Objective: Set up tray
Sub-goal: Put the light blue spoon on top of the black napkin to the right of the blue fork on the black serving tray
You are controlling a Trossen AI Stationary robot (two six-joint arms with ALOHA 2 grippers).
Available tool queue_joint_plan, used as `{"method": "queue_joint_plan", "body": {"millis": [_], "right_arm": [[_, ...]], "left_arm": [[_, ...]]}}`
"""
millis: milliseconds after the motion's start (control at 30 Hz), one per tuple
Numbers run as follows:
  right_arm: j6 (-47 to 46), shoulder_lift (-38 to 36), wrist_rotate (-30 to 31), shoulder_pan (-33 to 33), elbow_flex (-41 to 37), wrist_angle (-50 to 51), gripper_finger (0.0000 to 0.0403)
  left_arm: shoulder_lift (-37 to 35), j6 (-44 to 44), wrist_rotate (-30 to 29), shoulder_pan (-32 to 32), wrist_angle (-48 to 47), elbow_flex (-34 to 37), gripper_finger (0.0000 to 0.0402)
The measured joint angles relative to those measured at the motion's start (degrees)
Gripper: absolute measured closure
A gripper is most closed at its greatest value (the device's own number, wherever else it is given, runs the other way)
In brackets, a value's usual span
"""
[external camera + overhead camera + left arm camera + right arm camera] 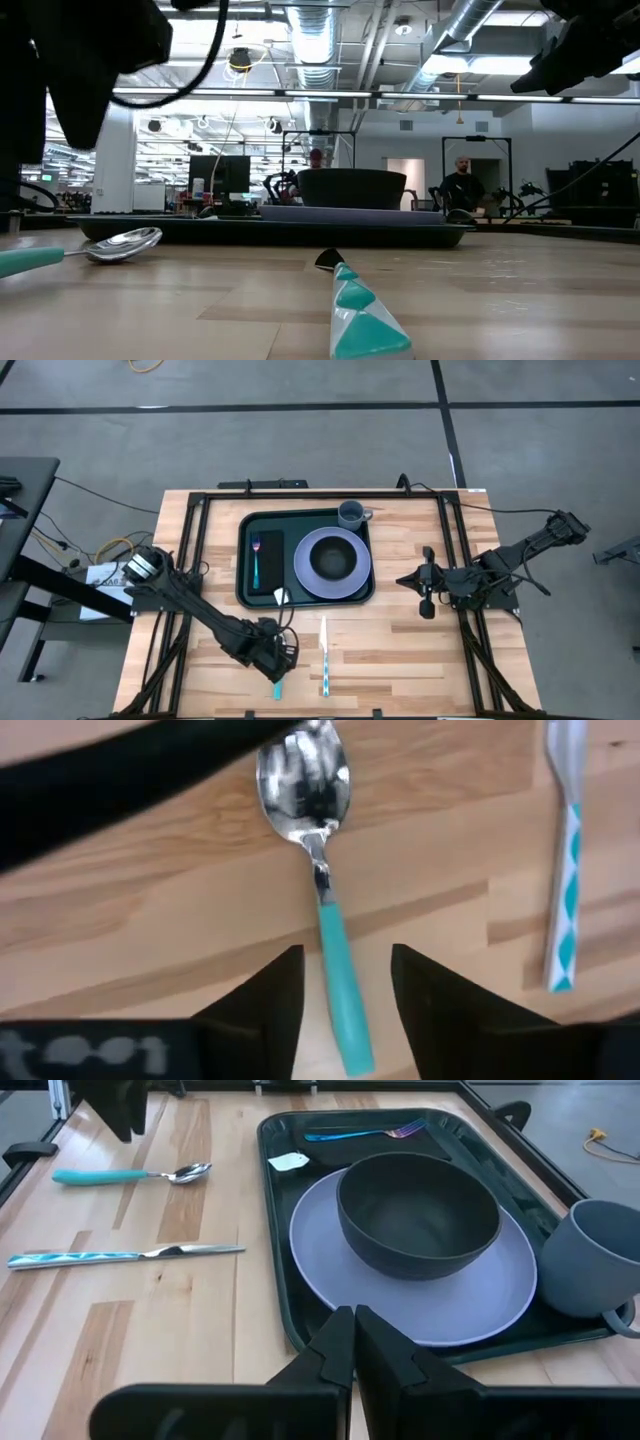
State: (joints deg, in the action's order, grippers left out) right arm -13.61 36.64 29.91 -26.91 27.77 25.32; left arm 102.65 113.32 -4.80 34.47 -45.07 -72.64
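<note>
The dark green tray lies at the table's middle. On it are a lilac plate bearing a dark bowl, a grey mug, and a blue fork lying on a black napkin. A teal-handled spoon lies flat on the wood near the front edge, and a knife with a patterned handle lies to its right. My left gripper points down over the spoon, open, one finger on each side of the handle without touching it. My right gripper hovers shut to the right of the tray.
A black frame runs around the table's edges. A small white tag lies at the tray's near left corner. Wood stretches between the tray and the front edge. People stand in the room beyond the table in the low view.
</note>
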Motion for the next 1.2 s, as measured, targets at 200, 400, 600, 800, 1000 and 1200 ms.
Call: {"method": "queue_joint_plan", "body": {"millis": [200,400,600,800,1000,1200], "right_arm": [[0.0,0.0,0.0,0.0,0.0,0.0,0.0398],[0.0,0.0,0.0,0.0,0.0,0.0,0.0398],[0.0,0.0,0.0,0.0,0.0,0.0,0.0398],[0.0,0.0,0.0,0.0,0.0,0.0,0.0398],[0.0,0.0,0.0,0.0,0.0,0.0,0.0398],[0.0,0.0,0.0,0.0,0.0,0.0,0.0398]], "left_arm": [[3.0,-0.2,1.3,-0.1,3.0,0.0,0.0246],[6.3,-0.9,4.7,-0.1,6.2,0.0,0.0246],[9.2,-1.3,5.2,0.0,9.1,0.0,0.0246],[11.3,-1.3,8.4,-0.2,9.6,-0.3,0.0257],[11.4,-1.4,8.4,-0.1,8.2,-0.2,0.0356],[10.7,-0.1,8.2,0.0,8.2,-0.1,0.0372]]}}
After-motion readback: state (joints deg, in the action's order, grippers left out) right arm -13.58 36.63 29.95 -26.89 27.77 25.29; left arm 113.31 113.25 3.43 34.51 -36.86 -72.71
